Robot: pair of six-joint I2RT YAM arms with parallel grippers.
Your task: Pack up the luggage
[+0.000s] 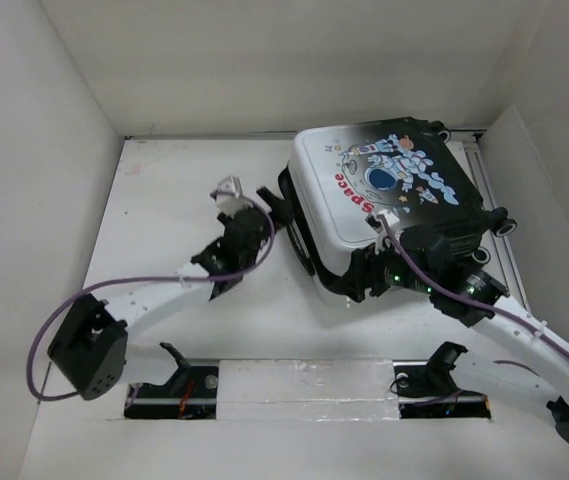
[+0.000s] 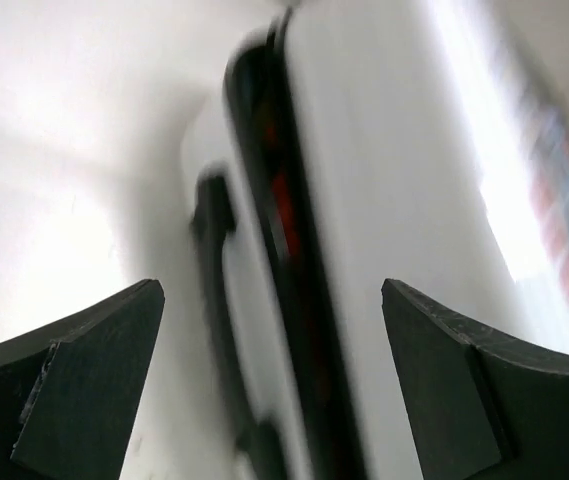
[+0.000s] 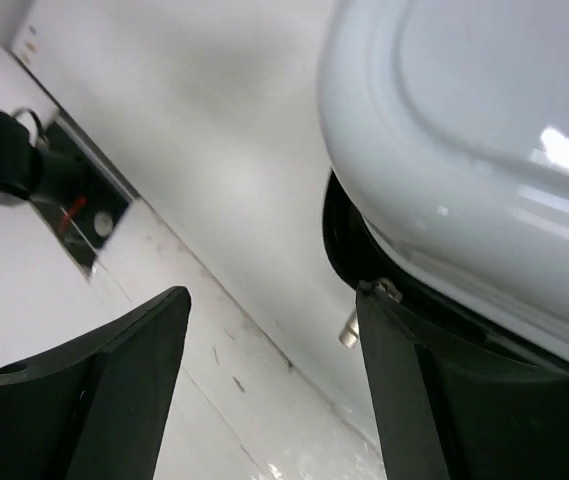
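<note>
Your left gripper (image 2: 272, 292) shows its two black fingers (image 2: 84, 380) spread wide at the bottom of its wrist view with nothing held between them. It looks straight at the side of the small hard-shell suitcase (image 2: 404, 200), white shading to black, where a dark seam (image 2: 309, 330) with a glimpse of red runs between the two shells and a black carry handle (image 2: 212, 225) sits just left of it. From above you see that gripper (image 1: 272, 205) just beside the suitcase's left edge, though you cannot tell whether it touches. Your right gripper (image 3: 272, 295) is likewise spread apart and grips nothing. The finger (image 3: 434, 400) at the right of that view sits close against the dark rim under the glossy white shell (image 3: 484, 120), and the other finger hangs over the bare white table (image 3: 244, 200). In the overhead view the suitcase (image 1: 384, 180) lies flat at the far right of the table (image 1: 164, 200), cartoon astronaut print and red "Space" word facing up, black wheels (image 1: 505, 223) along its right side, with your right gripper (image 1: 359, 280) at its near edge. A purple cable (image 1: 114, 285) loops along your left arm
</note>
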